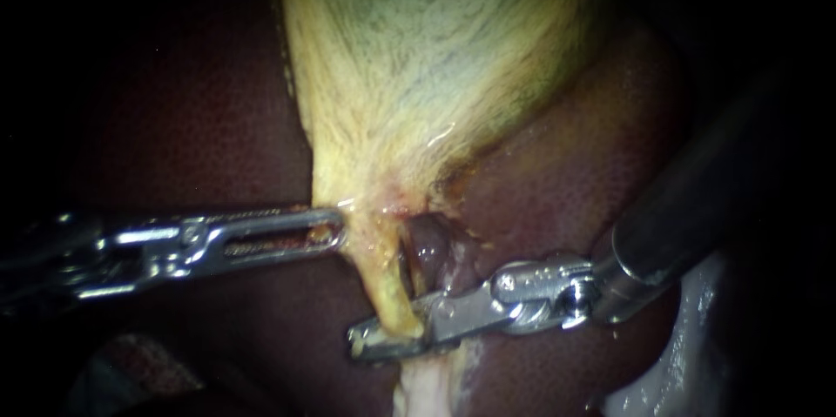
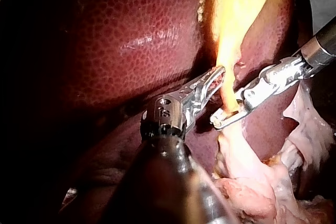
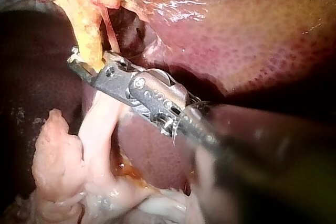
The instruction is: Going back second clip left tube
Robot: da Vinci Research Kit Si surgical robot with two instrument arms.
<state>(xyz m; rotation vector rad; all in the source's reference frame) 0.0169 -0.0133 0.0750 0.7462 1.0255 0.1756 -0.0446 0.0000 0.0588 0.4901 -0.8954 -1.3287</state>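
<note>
Because the right instrument (image 1: 376, 340) holds its claw narrowly parted astride the left tube (image 1: 387, 282), on the near side of the gallbladder (image 1: 418, 60) neck that the left instrument (image 1: 329, 231) clamps in its claw, any sideways drift during withdrawal can hook and tear that tube.

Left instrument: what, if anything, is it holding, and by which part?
The left instrument grips the gallbladder by the edge of its narrow lower end, just above the tube.

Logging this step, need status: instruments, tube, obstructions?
Left instrument jaws shut on gallbladder edge. Right instrument jaws open astride left tube. No clip discernible; nothing in the way.
</note>
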